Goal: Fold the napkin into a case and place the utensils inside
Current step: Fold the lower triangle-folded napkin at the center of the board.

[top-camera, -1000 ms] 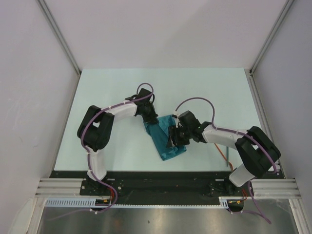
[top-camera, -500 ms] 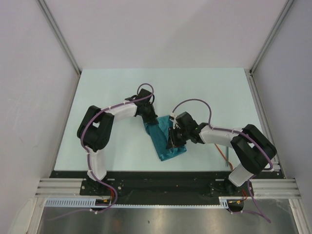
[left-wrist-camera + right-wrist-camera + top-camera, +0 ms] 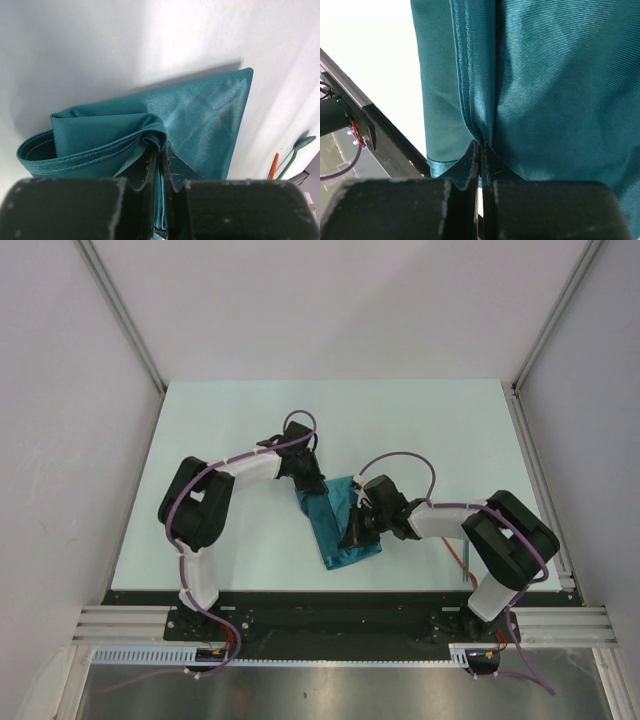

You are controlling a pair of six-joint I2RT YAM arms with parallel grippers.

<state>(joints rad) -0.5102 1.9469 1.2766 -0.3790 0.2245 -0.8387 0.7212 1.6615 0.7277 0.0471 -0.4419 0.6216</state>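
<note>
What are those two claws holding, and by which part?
Both pinch the napkin: the right gripper a raised fold beside its stitched hem, the left gripper the layered edges at the far end.

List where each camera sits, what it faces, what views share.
Top external: above, behind the bases, looking down on the table; left arm, right arm show.
Left wrist: on the left arm, facing its black fingers pinching the folded teal cloth napkin.
Right wrist: on the right arm, fingers shut on a hemmed edge.
All share the napkin.
</note>
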